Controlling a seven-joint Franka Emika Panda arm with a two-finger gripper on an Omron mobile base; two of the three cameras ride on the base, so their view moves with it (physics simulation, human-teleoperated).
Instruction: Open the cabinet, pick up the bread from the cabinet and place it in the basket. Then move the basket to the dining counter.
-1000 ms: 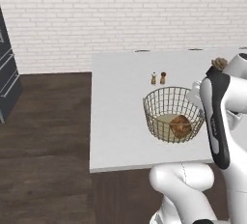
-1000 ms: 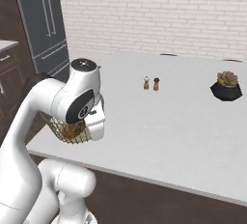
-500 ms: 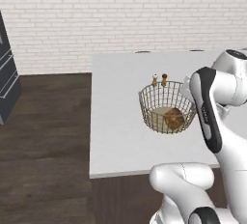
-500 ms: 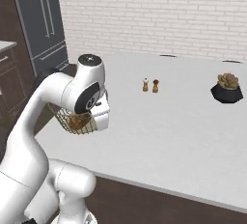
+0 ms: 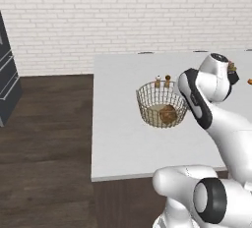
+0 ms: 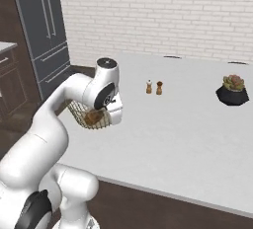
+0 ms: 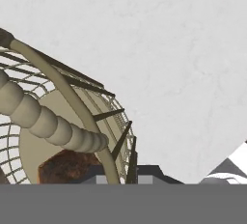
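The basket [image 5: 161,109] sits over the white tabletop [image 5: 118,133] of the dining counter, its rim in the closed jaws, as the hand view shows at the wire wall [image 7: 116,155]; the bread [image 5: 168,115] lies inside on the pale base; two small shakers [image 5: 162,80] stand just behind; a potted plant [image 6: 233,89] sits far right.

The arm's white forearm hides the basket's [image 5: 158,105] right rim, the hand view's bottom edge cuts off the bread [image 7: 67,166], and the shakers [image 6: 153,87] look too small to tell apart.
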